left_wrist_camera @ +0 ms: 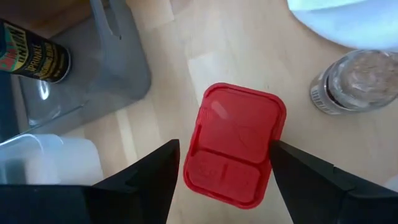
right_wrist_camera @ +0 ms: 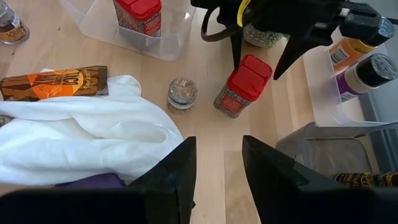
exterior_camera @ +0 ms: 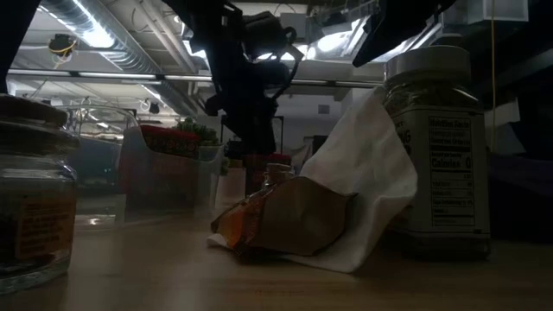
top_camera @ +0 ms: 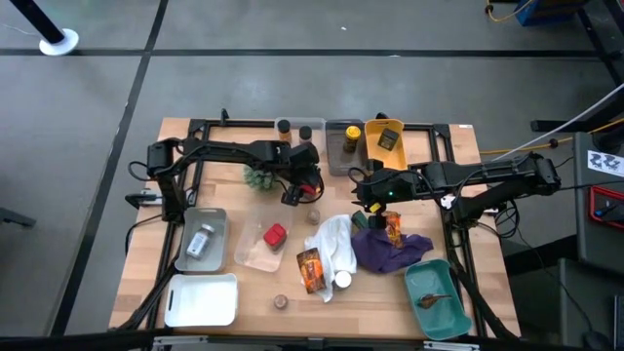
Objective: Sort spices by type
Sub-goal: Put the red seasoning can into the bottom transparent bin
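Left wrist view has the left gripper point(left_wrist_camera: 221, 180) part open, straddling an upright red-capped spice jar on the table, nothing gripped; looks like it just needs closing, then lifting.

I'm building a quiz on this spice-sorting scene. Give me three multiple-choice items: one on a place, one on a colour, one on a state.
1. Where does the red-capped spice jar below the left tool stand?
A. On the bare wooden table
B. Inside the teal tray
C. On the purple cloth

2. What colour is the cloth beside the purple one?
A. Green
B. White
C. Black

3. How do the left tool's fingers stand?
A. Shut on the jar
B. Apart, either side of the jar's cap, not touching
C. Shut on nothing

Answers:
1 A: the right wrist view shows the red-capped spice jar on the wooden table.
2 B: the white cloth lies against the purple cloth.
3 B: the left tool has a gap on each side of the cap.
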